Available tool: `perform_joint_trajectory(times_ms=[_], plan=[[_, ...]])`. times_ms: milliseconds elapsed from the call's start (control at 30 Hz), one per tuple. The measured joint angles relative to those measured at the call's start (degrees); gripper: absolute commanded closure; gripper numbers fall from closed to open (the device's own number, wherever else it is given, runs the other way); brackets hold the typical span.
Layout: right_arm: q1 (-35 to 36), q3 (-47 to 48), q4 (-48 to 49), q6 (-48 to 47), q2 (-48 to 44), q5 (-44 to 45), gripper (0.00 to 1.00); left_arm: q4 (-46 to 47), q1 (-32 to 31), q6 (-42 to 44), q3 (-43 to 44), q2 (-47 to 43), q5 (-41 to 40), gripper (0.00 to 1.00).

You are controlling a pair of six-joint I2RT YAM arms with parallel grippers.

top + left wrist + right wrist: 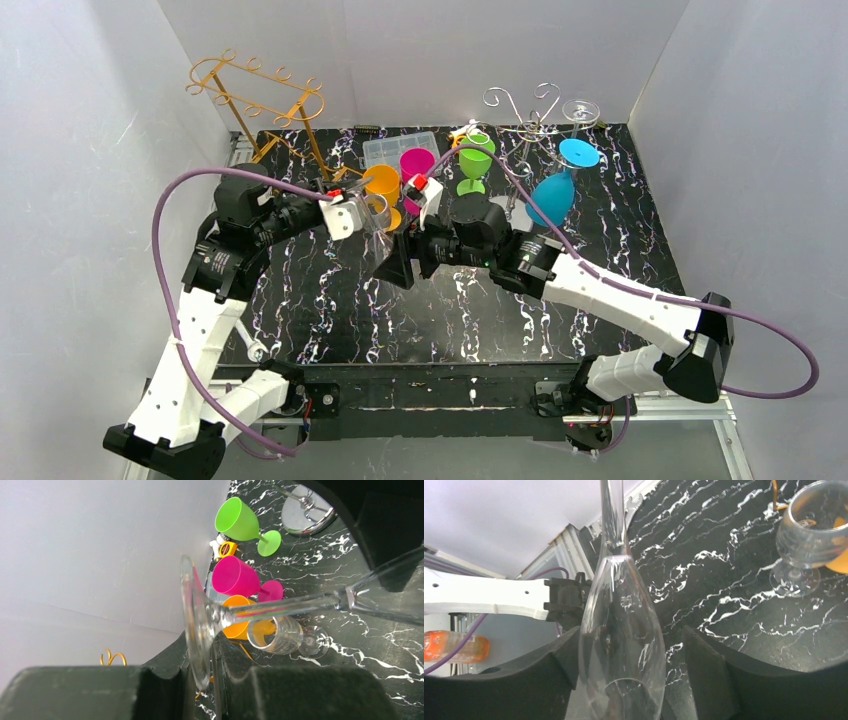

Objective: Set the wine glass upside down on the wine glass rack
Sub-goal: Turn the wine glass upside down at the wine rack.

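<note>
My left gripper (205, 680) is pinched on the foot of the wine glass (285, 605), which is held upside down in the air over the table (450, 310). My right gripper (631, 635) is spread around the bowl, with a gap on one side. If left releases before right bites, the glass slips and drops; a hard squeeze could crack it.

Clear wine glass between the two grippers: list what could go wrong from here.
1. The left gripper pinches only the thin foot of the clear wine glass, which hangs upside down; it could pivot or slip.
2. The right gripper straddles the smooth, tapering bowl, jaws open; closing there might squeeze it out.
3. A small clear glass stands nearby; a drop could hit it.
</note>
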Motion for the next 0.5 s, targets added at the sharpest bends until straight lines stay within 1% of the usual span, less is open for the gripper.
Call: perform_joint_trajectory(times_ms=[33,67,133,200,233,267,300,433,500], plan=[[0.0,-0.5,0.2,-0.2,0.0,0.5,0.36,0.0,0.0,-0.2,0.1,0.0,-0.1,0.88],[0.0,-0.9,0.5,-0.4,0.0,0.9,0.39,0.2,-0.1,-0.5,0.1,0.0,-0.2,0.76],[0.3,-1.2,0.8,-1.3,-0.3,2.1,0.44,0.4,-0.1,-1.5,0.1,0.0,-0.2,0.49],[0.4,-1.6,0.9,-2.4,-0.8,4.0,0.5,0.4,-0.2,-3.2,0.6,-0.1,0.4,0.19],[0.4,-2.3,0.9,-3.2,-1.5,5.5,0.55,0.5,-0.3,-4.3,1.0,-0.2,0.8,0.08],[0.4,-3.4,1.0,-3.8,-2.5,7.1,0.6,0.6,-0.4,-5.6,1.4,-0.3,1.1,0.03],[0.4,-4.8,1.1,-4.6,-3.7,8.8,0.65,0.6,-0.4,-7.4,1.8,-0.5,1.4,0.02],[0.2,-11.3,1.7,-7.8,-10.2,15.7,0.78,0.7,-0.5,-15.3,2.8,-1.4,1.9,0.02],[0.0,-14.1,2.1,-9.2,-13.6,19.1,0.86,0.4,-0.5,-18.8,2.8,-2.0,2.0,0.02]])
